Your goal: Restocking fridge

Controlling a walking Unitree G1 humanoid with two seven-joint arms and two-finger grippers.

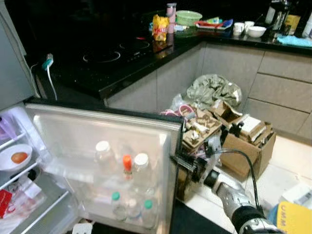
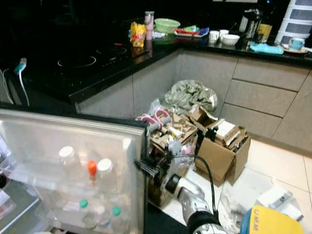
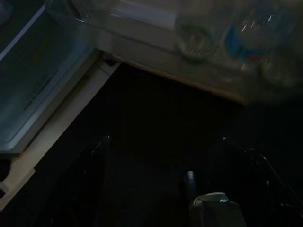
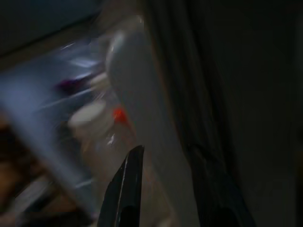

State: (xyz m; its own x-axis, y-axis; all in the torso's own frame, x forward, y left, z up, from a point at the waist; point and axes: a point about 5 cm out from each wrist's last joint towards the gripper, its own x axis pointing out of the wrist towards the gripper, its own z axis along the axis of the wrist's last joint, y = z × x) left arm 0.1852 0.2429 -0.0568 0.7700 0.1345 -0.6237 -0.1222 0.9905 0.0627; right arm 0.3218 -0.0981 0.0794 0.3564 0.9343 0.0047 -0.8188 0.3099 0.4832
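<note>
The fridge door (image 1: 73, 129) stands wide open. Its racks hold two white-capped bottles (image 1: 103, 146), an orange-capped one (image 1: 126, 162) and green-capped ones (image 1: 115, 196) lower down. My right gripper (image 1: 179, 162) is at the door's free edge. In the right wrist view both black fingers lie on the inner side of the door edge (image 4: 161, 156), apart and not gripping it. A white bowl (image 1: 7, 164) holding something orange sits on a fridge shelf at the left. My left gripper (image 3: 165, 151) hangs low by the fridge's bottom, fingers spread, holding nothing.
Open cardboard boxes (image 1: 243, 141) and a green bag (image 1: 214, 90) crowd the floor right behind the door's edge. A black counter with a cooktop (image 1: 102, 56) runs behind the fridge. A yellow item (image 1: 292, 217) lies on the floor at the right.
</note>
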